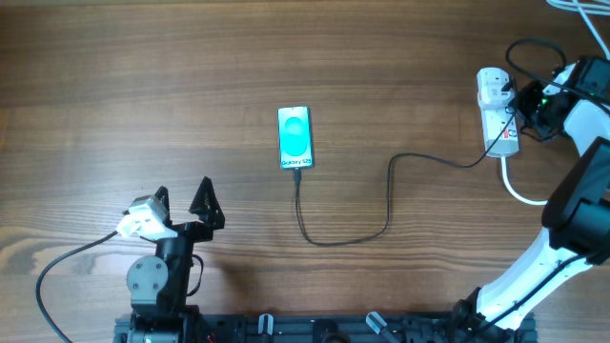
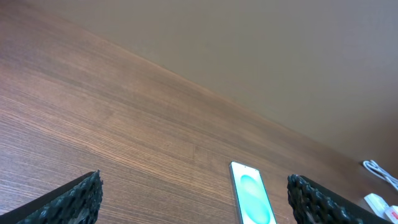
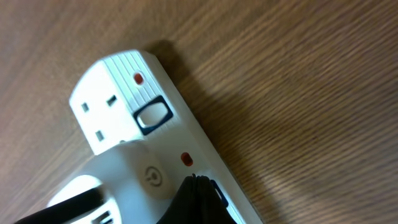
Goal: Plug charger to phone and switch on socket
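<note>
Two arms: the left one is hovering well above the table at its near edge, and the right one is reaching over the socket (image 1: 498, 112) at the far right.
Left gripper (image 1: 181, 193): its jaws are standing wide apart, holding nothing, well apart from the phone (image 1: 294, 138).
Right gripper (image 3: 196, 190): its jaws are pressing together on nothing, and the closed tip is resting against the socket's top face beside a rocker switch (image 3: 154, 115).
Phone: it is lying flat mid-table, screen up and glowing teal.
Charger (image 1: 389, 200): the thin black cable is running from the phone's near end, looping, then heading to the socket. The tip is looking seated, but it is too small to confirm.
Handling: the socket is looking light and smooth, so a sideways push is likely sending it sliding. Pressing straight down on the rocker is suiting it better than gripping. The cable is limp, so taking hold at the stiff connector tip is the safer choice.
</note>
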